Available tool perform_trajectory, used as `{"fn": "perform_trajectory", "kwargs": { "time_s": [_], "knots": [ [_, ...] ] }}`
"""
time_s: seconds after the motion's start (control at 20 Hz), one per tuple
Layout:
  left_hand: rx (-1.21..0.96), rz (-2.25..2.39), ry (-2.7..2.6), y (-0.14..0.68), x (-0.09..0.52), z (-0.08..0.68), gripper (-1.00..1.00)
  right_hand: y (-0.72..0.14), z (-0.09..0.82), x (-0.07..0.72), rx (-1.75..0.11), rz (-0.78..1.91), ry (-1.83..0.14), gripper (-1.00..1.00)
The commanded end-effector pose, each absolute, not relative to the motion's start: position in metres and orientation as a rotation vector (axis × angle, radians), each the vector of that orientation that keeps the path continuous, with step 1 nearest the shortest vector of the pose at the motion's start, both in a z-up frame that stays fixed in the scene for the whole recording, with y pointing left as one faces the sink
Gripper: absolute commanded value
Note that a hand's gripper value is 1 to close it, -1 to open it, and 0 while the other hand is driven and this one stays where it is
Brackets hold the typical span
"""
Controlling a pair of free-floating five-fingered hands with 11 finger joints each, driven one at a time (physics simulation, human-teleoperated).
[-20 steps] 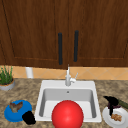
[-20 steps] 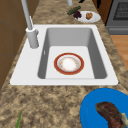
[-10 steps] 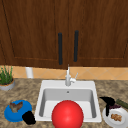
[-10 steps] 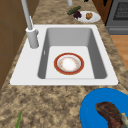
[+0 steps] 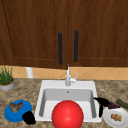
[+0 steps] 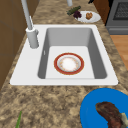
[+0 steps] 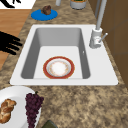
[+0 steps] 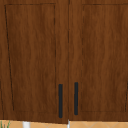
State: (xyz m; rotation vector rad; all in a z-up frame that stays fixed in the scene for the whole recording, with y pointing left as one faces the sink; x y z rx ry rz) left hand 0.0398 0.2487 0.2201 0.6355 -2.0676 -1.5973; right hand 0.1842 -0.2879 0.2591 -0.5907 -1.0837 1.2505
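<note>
Right gripper moved left; front shows red ball (image 5: 67,114), side views bowl (image 6: 69,63).

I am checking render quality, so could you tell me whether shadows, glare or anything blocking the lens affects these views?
Front view: a plain red ball shape covers the sink basin, with flat shading and no glare. Left side view: even light, and the red-rimmed round plate casts barely any shadow. Right side view: the white sink looks uniformly lit.
</note>
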Motion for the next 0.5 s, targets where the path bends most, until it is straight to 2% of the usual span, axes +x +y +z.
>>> {"fn": "perform_trajectory", "kwargs": {
  "time_s": [0.0, 0.1, 0.45],
  "knots": [
    [0.635, -1.597, -2.068, 0.249, 0.040, 0.220, 0.00, -0.277, 0.259, 0.168, -0.491, 1.172, -1.140, -1.00],
    [0.635, -1.597, -2.068, 0.249, 0.040, 0.220, 0.00, -0.267, 0.260, 0.159, -0.523, 1.156, -1.203, -1.00],
    [0.635, -1.597, -2.068, 0.249, 0.040, 0.220, 0.00, -0.252, 0.258, 0.133, -0.444, 1.014, -1.279, -1.00]
  ]
}}
